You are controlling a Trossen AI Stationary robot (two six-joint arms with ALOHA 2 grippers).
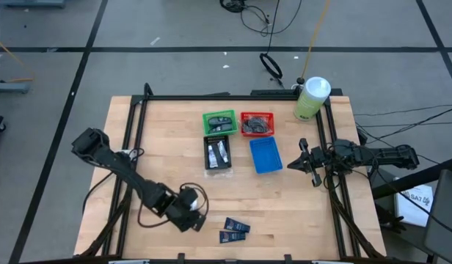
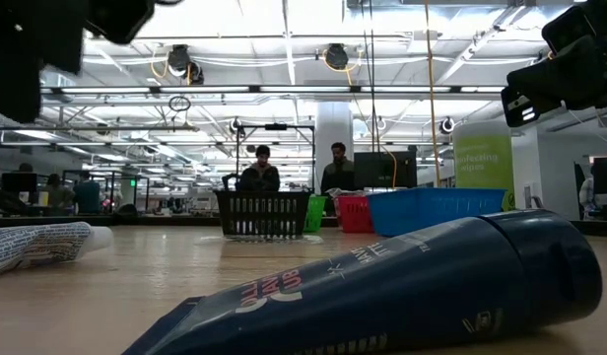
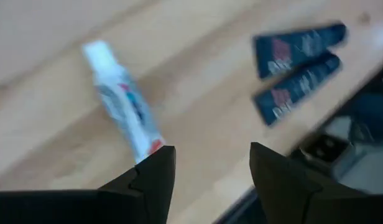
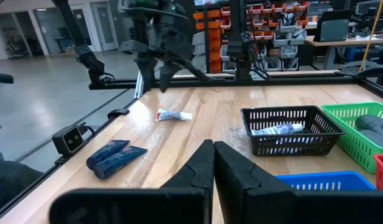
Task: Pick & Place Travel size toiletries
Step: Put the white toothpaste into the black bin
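The left gripper (image 3: 210, 180) hovers with jaws apart and empty over the table's near edge, the white mini tube (image 3: 124, 102) lying just ahead and off to one side, long axis angled across its fingers, far nearer than the closed right gripper (image 1: 305, 160).

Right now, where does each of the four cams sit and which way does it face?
High: overhead, straight down on the wooden table; both arms show.
Low: table height, level toward the room; dark navy flat tubes fill the foreground.
Left wrist: behind the open left gripper, over the white mini tube.
Right wrist: behind the shut right gripper, facing the black mesh basket.
Shared: all four show the navy tubes.
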